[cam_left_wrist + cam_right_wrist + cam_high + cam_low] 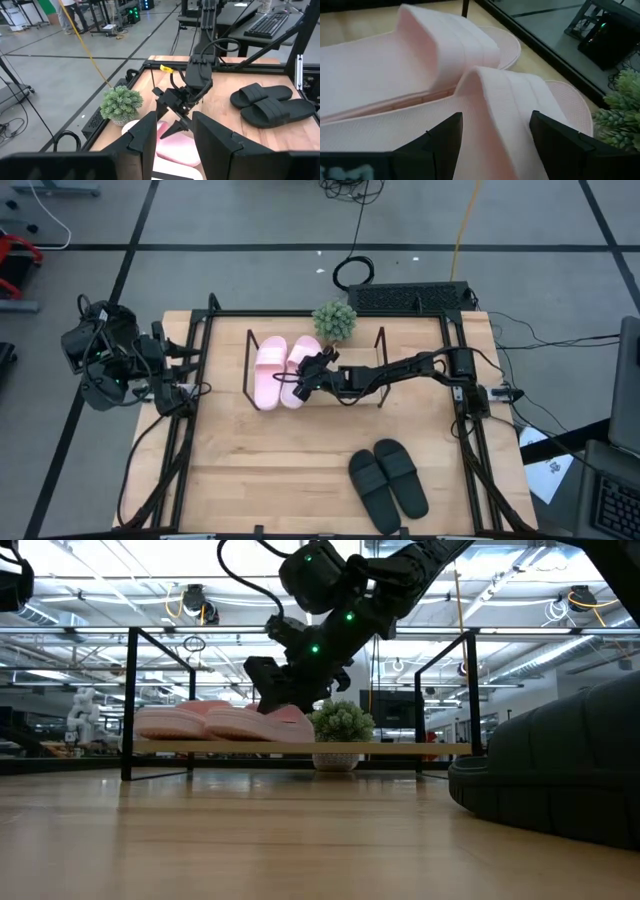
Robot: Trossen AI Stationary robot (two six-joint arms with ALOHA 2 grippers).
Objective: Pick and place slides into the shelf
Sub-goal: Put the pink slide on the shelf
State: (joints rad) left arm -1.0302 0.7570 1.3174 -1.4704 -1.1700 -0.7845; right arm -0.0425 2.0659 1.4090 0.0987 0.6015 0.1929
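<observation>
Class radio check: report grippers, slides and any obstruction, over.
Right gripper open over pink slides on shelf. Left gripper idle at table's left edge. Black slides waiting. Plant behind shelf.

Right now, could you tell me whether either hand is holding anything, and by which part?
Nothing is held. The right hand is open over the strap of one pink slide on the shelf; the left hand is empty at the table's left edge.

Robotics lab, taped concrete floor (250, 220), ceiling trusses (560, 580), workstations (270, 20)
</observation>
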